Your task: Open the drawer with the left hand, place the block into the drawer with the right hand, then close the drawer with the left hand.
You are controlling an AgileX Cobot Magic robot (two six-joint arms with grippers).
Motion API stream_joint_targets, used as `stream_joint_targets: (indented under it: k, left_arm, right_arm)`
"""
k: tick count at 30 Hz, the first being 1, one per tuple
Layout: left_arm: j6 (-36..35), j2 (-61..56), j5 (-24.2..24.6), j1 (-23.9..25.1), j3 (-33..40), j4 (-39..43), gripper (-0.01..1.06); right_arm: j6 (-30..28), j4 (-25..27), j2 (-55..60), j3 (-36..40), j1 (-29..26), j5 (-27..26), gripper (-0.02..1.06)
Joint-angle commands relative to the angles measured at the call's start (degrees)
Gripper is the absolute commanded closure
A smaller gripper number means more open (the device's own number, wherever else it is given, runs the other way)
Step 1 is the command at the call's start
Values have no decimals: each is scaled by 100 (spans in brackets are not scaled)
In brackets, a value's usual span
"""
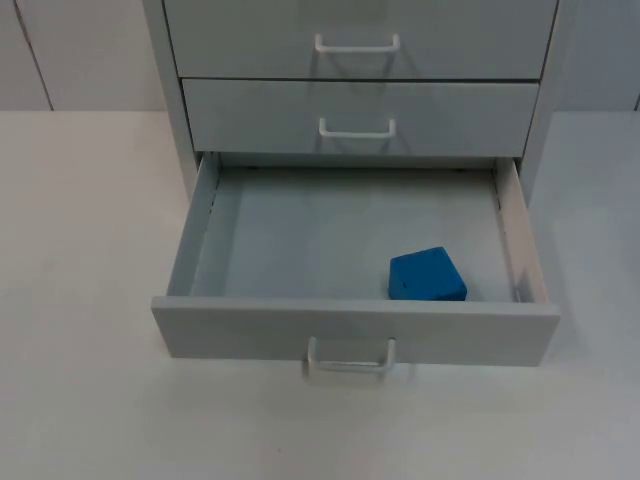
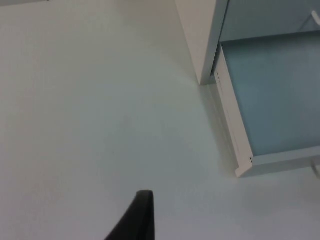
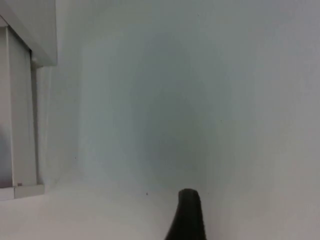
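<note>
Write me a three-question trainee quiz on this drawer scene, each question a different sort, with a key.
1. True or false: the blue block lies on the table in front of the cabinet.
2. Multiple choice: which drawer is pulled out? A) the top one, B) the middle one, C) the bottom drawer.
3. Fill in: judged from how things lie, the step left is to ___ the drawer with the left gripper.

Key
1. False: it lies inside the open drawer, near its front right corner.
2. C.
3. Close. The left gripper is over the table left of the drawer; the right gripper waits over the table to its right.
</note>
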Motion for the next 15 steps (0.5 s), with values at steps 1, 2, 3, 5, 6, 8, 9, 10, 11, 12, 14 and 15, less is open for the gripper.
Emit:
stream_joint_targets:
  k: [1, 2, 3, 5, 6, 8, 9, 10, 11, 12, 14, 15]
  left_arm:
    - [171, -19, -60, 22, 30, -179, 0]
    - [171, -19, -60, 22, 30, -179, 0]
    - [226, -19, -61, 22, 30, -224, 0]
    - [534, 20, -19, 22, 30, -513, 0]
    - [658, 32, 27, 22, 30, -636, 1]
    - [779, 105, 43, 22, 30, -816, 4]
    - [964, 162, 43, 22, 30, -1051, 10]
    - [1214, 233, 43, 22, 30, -1341, 18]
    - [1463, 340, 31, 22, 30, -1605, 26]
    - [1669, 446, 31, 22, 30, -1944, 36]
    - [2026, 531, 64, 22, 30, -2281, 47]
    - [2436, 658, 127, 22, 30, -2512, 58]
  right_arm:
    - [-83, 26, 10, 7, -33, -126, 42]
    - [-83, 26, 10, 7, -33, -126, 42]
    - [-83, 26, 10, 7, -33, -147, 42]
    - [-94, 26, 10, 7, -33, -172, 42]
    - [-94, 15, 10, 7, -33, -183, 42]
    - [-94, 15, 10, 7, -33, -209, 42]
    - [-94, 15, 10, 7, -33, -248, 42]
    - [-94, 15, 10, 7, -33, -264, 42]
    - [-94, 15, 10, 7, -33, -304, 42]
    - [-94, 15, 10, 7, -33, -343, 42]
    - [-94, 15, 10, 7, -33, -382, 42]
    - [-94, 15, 10, 7, -33, -397, 42]
